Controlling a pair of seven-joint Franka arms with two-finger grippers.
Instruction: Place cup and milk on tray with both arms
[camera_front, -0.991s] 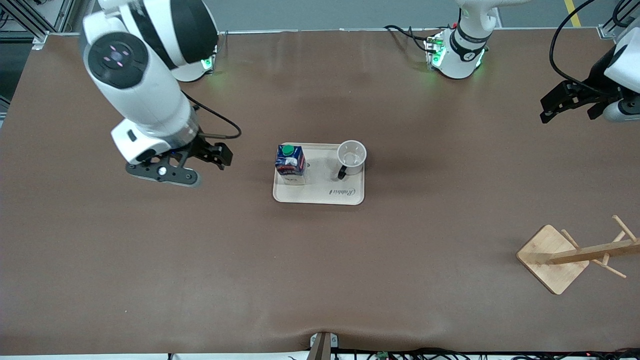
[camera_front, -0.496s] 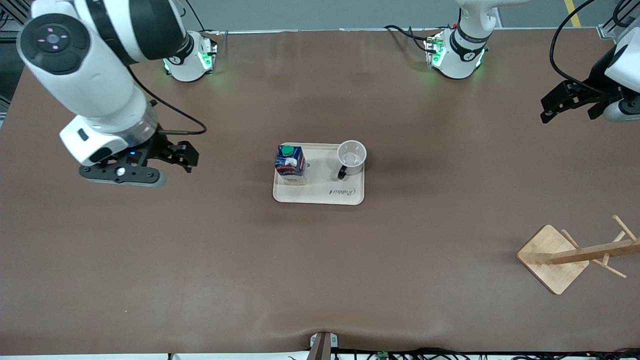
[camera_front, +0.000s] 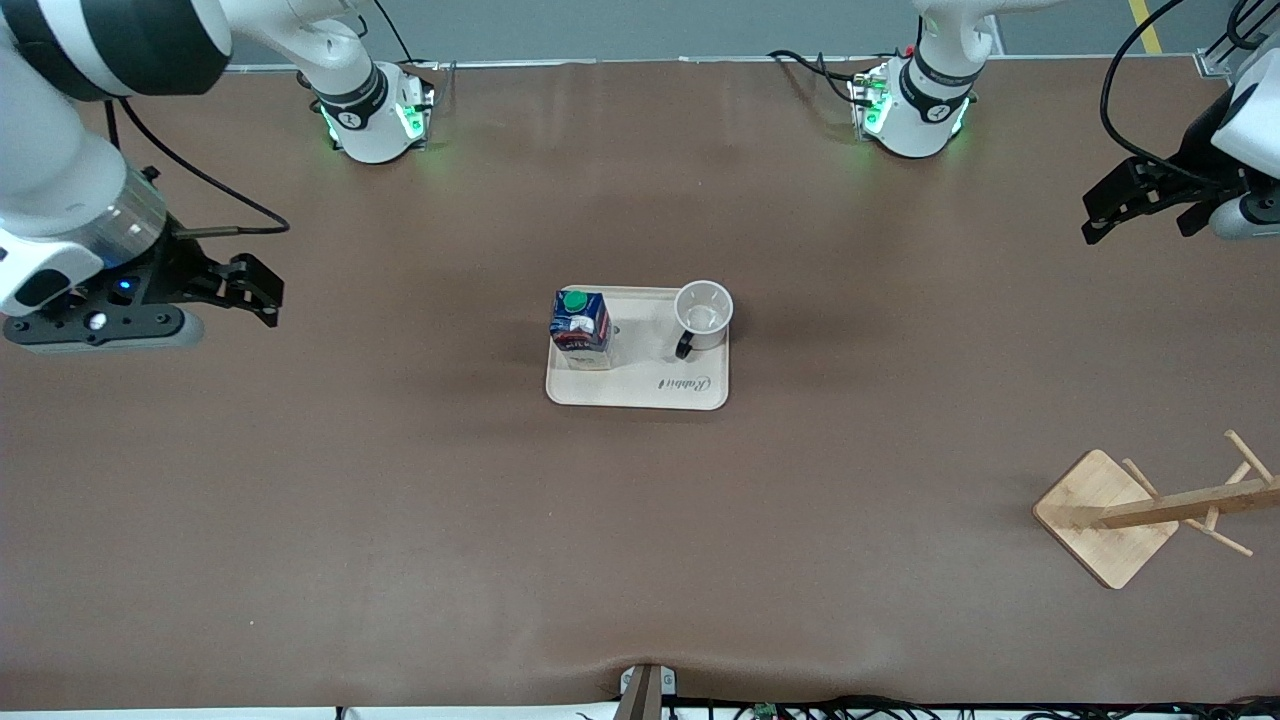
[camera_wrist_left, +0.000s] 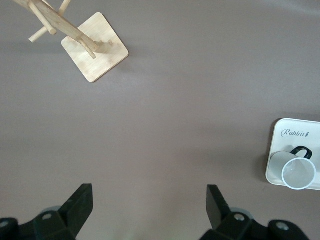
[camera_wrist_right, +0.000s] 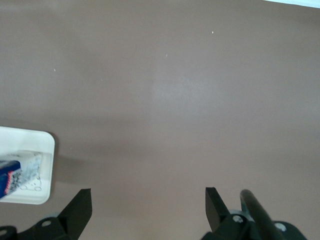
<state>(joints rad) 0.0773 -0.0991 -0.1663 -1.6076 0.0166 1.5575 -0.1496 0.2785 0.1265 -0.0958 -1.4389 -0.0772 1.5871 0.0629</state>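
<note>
The cream tray (camera_front: 640, 393) lies mid-table. On it stand the dark blue milk (camera_front: 580, 323) with its green cap, at the right arm's end, and the white cup (camera_front: 703, 312), upright with its black handle, at the left arm's end. My right gripper (camera_front: 262, 292) hangs open and empty over bare table, well off the tray toward the right arm's end. My left gripper (camera_front: 1092, 218) hangs open and empty near the table's edge at the left arm's end. The left wrist view shows the cup (camera_wrist_left: 298, 172) on the tray (camera_wrist_left: 287, 135). The right wrist view catches the milk (camera_wrist_right: 17, 177) on the tray's corner (camera_wrist_right: 30, 145).
A wooden rack (camera_front: 1110, 515) with pegs lies on the table toward the left arm's end, nearer to the front camera than the tray; it also shows in the left wrist view as the rack (camera_wrist_left: 95, 47). Brown cloth covers the table.
The right arm has swung away from the tray toward its own end of the table, gripper still open. The left arm, milk, cup and tray have not moved.
</note>
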